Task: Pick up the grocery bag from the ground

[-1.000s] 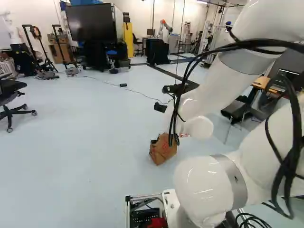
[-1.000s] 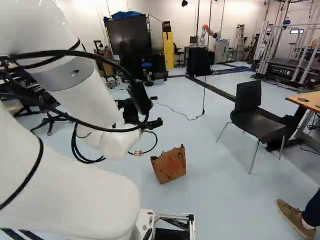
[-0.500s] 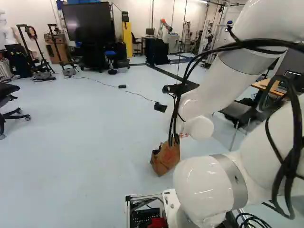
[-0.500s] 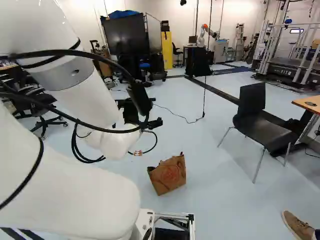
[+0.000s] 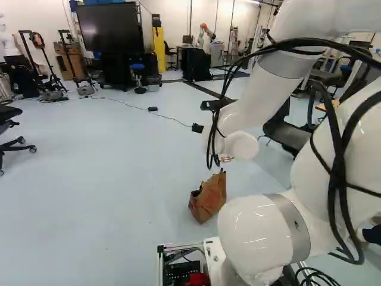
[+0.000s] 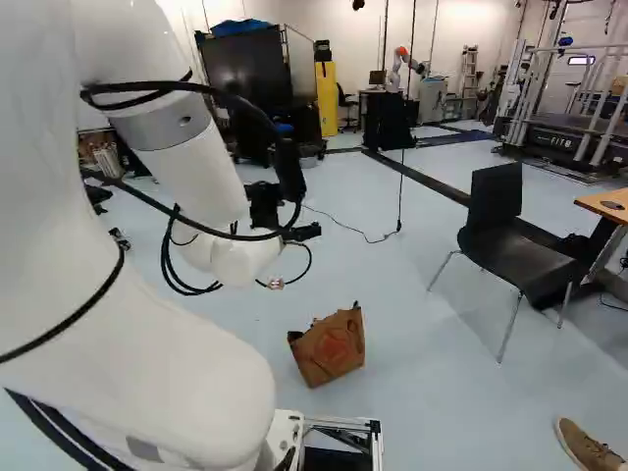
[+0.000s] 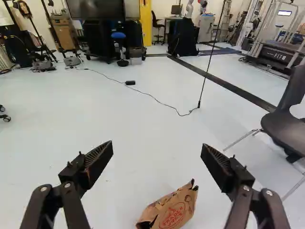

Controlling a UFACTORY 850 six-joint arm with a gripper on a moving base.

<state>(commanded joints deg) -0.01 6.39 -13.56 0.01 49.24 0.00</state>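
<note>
Bag: the brown paper bag (image 6: 331,345) is seen on the floor (image 7: 95,119), well in from the floor's far edge, near the base and ahead of it. It is apart from the chair (image 6: 505,255) and is not touched by the jaws.
Jaws: released, spread wide on both sides, with nothing held between them.
Arm: the arm (image 6: 186,353) is held out over the floor, and the bag is viewed from above and behind.
Step in hand: the approach, as judged; nothing has been lifted.
Aim: the jaws appear to be pointed ahead over the bag, so a downward tilt should be given first, then a slow lowering. The bag sits roughly midway between the two sides, slightly toward the chair, so only a small sideways correction seems needed.
Grip: the raised top edge should be straddled, one side inside or beyond the paper and one outside, and pinched well below the rim (thin paper may tear or fold if only its tip is caught). Pressing down on the crown should be avoided, as the bag could be crumpled or tipped.
Hidden: the bag's lower part is cut off in the wrist view. Its contents cannot be made out, nor can any handles be told for certain.
</note>
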